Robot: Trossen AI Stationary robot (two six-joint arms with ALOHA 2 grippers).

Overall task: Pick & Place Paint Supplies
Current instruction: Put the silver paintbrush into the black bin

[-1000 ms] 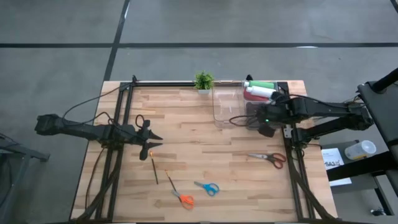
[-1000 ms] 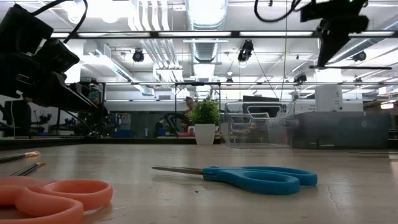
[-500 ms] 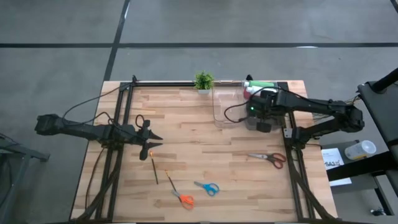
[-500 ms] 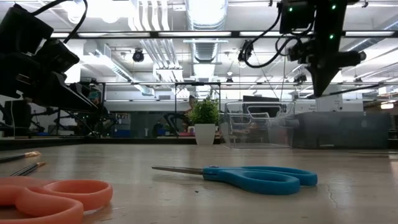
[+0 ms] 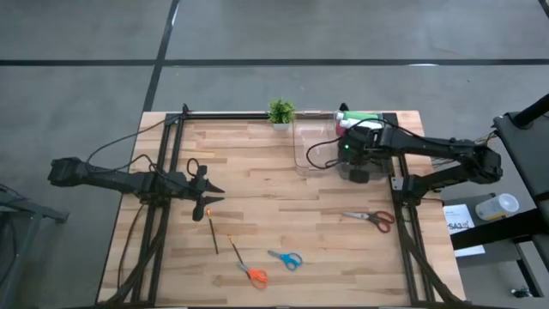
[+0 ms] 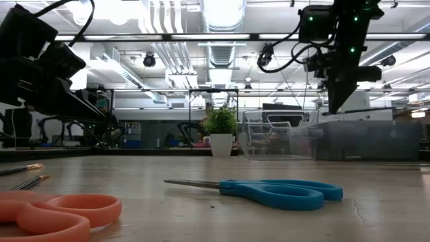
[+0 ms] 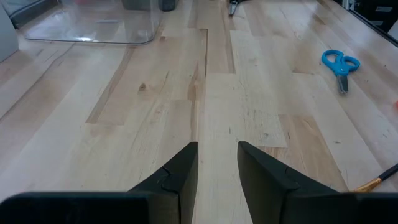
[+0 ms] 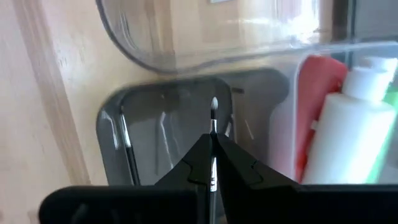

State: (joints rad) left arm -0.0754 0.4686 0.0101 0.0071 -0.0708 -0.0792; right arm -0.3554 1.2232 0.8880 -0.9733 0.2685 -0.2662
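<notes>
Two arms reach over the wooden table (image 5: 283,184) from opposite ends. On the left side, the left gripper (image 5: 208,190) hangs just above the boards, its fingers (image 7: 177,177) parted with a narrow gap between them and nothing held. Just beside it lie two thin paintbrushes: one with an orange tip (image 5: 212,230), and a second brush (image 5: 236,254) a little farther along, its end by the orange scissors (image 5: 254,275). The blue scissors (image 5: 286,258) rest near those, toward the front edge of the table. At the back edge stands a small potted plant (image 5: 280,112).

Right of the plant sits a clear plastic bin (image 5: 312,148), and touching its right side is a darker tray (image 8: 161,130) with a few brushes lying in it. The right gripper (image 8: 213,163) hovers over that tray, clenched on a thin brush (image 8: 214,118) whose pale tip points left toward the clear bin. Next to the tray, at the back right corner, are a white bottle (image 8: 348,127), a red bottle (image 8: 316,84) and a green bottle (image 5: 362,116), packed side by side. Red-handled scissors (image 5: 374,219) lie on the boards nearer the front, right of centre.
</notes>
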